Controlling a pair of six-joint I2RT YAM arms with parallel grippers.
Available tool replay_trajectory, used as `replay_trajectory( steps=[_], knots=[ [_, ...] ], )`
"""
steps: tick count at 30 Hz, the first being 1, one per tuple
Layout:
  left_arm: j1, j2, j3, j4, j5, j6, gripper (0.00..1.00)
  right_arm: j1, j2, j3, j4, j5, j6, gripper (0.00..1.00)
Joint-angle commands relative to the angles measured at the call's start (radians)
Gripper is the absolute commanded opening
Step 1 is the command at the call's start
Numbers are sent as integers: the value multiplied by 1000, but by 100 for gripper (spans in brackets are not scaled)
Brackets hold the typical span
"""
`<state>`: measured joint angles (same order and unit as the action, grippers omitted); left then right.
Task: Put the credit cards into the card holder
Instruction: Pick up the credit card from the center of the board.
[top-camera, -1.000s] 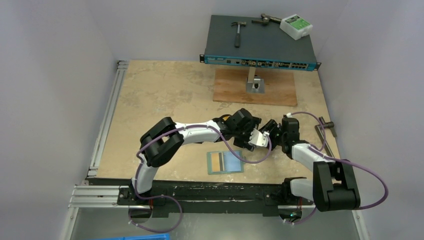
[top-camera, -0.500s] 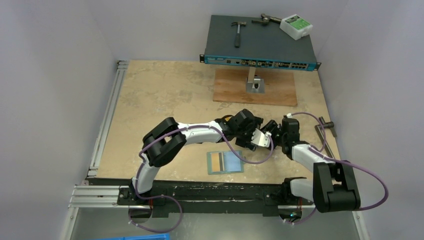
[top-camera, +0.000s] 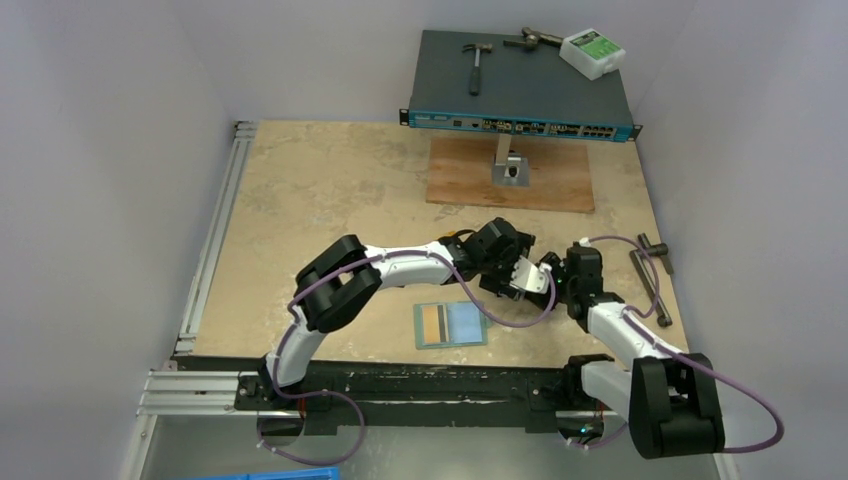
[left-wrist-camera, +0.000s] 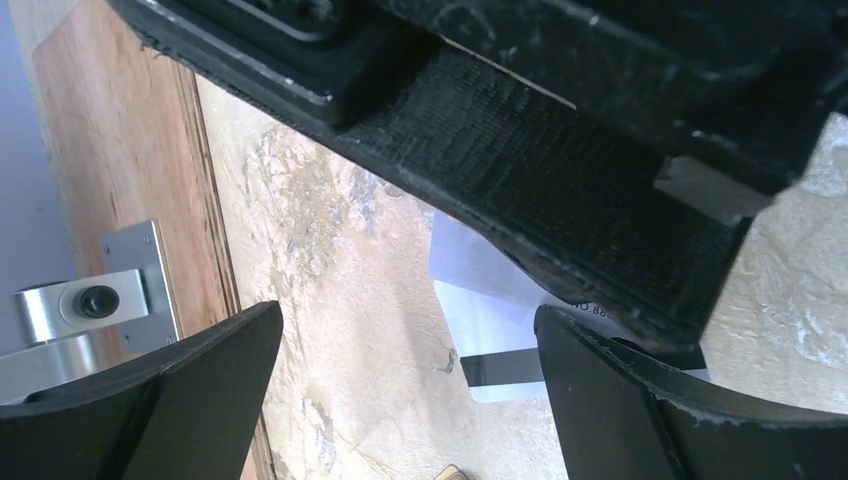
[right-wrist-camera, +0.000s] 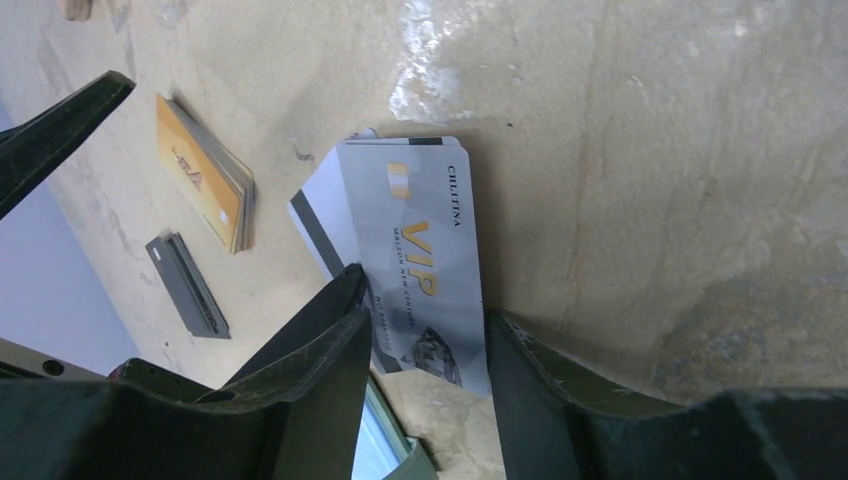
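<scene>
1. The silver VIP credit card (right-wrist-camera: 425, 250) is thin, glossy and round-cornered. It lies flat on the mottled tabletop (right-wrist-camera: 650, 200), overlapping a white striped card (right-wrist-camera: 318, 215), with stacked orange cards (right-wrist-camera: 205, 170) nearby.
2. The teal card holder (top-camera: 450, 324) lies open close by.
3. The right gripper (right-wrist-camera: 420, 330) has its jaws half open, flanking the silver card's long edges; I cannot tell if they pinch it.
4. The left gripper (left-wrist-camera: 408, 330) has its jaws spread wide and empty.

The end effector (left-wrist-camera: 408, 345) shows two dark fingers (left-wrist-camera: 170, 390) at 7 and 5 o'clock, set wide apart over the tan table (left-wrist-camera: 330, 290). A black bar (left-wrist-camera: 560, 200) crosses from 11 to 3 o'clock, partly covering white cards (left-wrist-camera: 472, 270), possibly two overlapped. A wooden board (left-wrist-camera: 120, 150) lies at 10 o'clock, with a metal bracket (left-wrist-camera: 95, 300) at 8.
</scene>
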<state>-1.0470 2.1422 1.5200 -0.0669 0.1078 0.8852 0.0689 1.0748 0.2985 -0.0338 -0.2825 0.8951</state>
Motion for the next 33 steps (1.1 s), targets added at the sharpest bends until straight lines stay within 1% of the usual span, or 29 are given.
replay_trajectory(
  steps=[1, 5, 8, 11, 12, 16, 20, 23, 25, 28, 30, 33],
  knots=[
    [-17, 10, 17, -16, 17, -5, 100, -3, -29, -10, -62, 46, 15, 44],
    [-11, -8, 10, -32, 12, -14, 100, -3, -39, -10, -76, 59, 17, 39],
    [3, -27, -6, -36, 7, -18, 100, -3, -64, -7, -98, 83, 16, 29],
    [28, -56, -9, -60, 4, -40, 100, -2, -95, -1, -119, 107, 18, 13],
    [35, -69, -8, -79, 4, -49, 100, -2, -105, 2, -122, 107, 16, 9],
    [62, -126, 0, -155, 12, -99, 100, -3, -139, 24, -147, 109, 2, 1],
    [73, -190, -4, -241, -10, -170, 100, -2, -183, 34, -155, 84, -16, 0],
    [93, -237, 5, -316, 10, -267, 100, -2, -208, 32, -154, 50, -35, 0],
    [130, -258, 19, -376, 67, -367, 100, -3, -214, 33, -145, 27, -60, 0],
    [189, -268, 57, -467, 215, -493, 100, -2, -204, 45, -130, -4, -96, 0],
    [217, -275, 57, -487, 283, -559, 100, -2, -195, 49, -109, -37, -109, 0],
    [231, -288, 40, -490, 327, -632, 100, -1, -181, 53, -89, -65, -126, 0]
  ],
)
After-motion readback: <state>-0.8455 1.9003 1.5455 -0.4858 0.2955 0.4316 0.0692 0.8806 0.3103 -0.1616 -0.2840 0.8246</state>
